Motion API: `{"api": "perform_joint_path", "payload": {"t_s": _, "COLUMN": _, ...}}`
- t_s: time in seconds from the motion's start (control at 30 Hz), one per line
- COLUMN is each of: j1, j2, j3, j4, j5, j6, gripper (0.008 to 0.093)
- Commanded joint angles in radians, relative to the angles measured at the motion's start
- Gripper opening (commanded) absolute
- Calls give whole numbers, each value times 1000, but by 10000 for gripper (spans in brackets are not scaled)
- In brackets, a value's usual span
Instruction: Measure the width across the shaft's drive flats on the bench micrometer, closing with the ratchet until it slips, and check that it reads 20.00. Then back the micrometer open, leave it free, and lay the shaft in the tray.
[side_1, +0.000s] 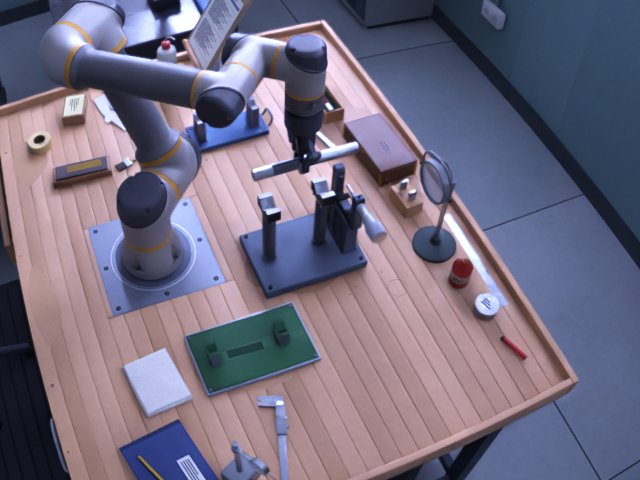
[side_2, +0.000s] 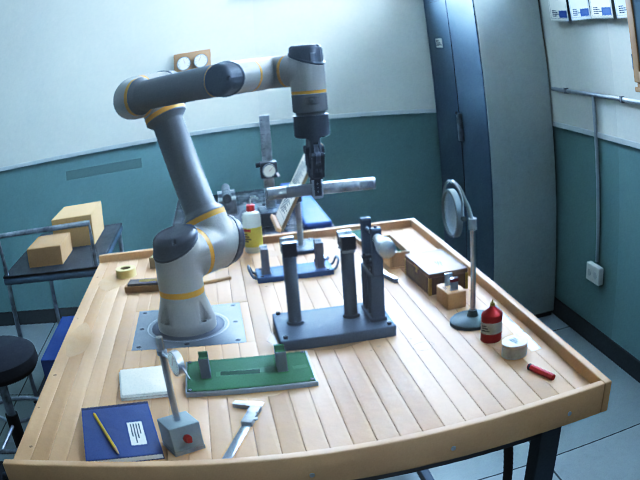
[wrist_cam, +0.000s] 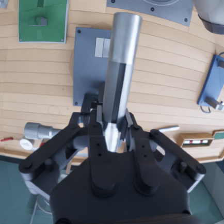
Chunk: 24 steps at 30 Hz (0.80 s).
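The bench micrometer (side_1: 310, 227) (side_2: 336, 289) is partly hidden under the shaft in the wrist camera, where its base, the light top of a post, part of its dark frame and its barrel with the knurled end (wrist_cam: 36, 130) show. The steel shaft (side_1: 305, 160) (side_2: 320, 188) (wrist_cam: 120, 69) hangs level in the air above the micrometer. My gripper (side_1: 304, 164) (side_2: 316, 190) (wrist_cam: 112, 121) points straight down and its fingers are clamped on the shaft's darker flat middle section. The green tray (side_1: 252, 347) (side_2: 250, 372) (wrist_cam: 42, 20) with two small posts lies on the bench in front of the micrometer.
The micrometer's upright posts stand just below the shaft. A blue fixture (side_1: 227, 132) sits behind, a brown box (side_1: 380, 147) and a magnifier on a stand (side_1: 437, 206) to the right. A caliper (side_1: 279, 418), white pad and blue notebook lie near the front edge.
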<state>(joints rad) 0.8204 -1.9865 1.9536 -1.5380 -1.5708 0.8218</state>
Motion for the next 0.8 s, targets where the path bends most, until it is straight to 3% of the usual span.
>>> {"api": "perform_joint_path", "payload": {"t_s": 0.0, "j1": 0, "j2": -1, "j3": -3, "j4": -3, "j5": 0, "j6": 0, "gripper": 80}}
{"api": "perform_joint_path", "payload": {"t_s": 0.77, "j1": 0, "j2": -2, "j3": 15, "j4": -20, "j5": 0, "j6": 0, "gripper": 80}}
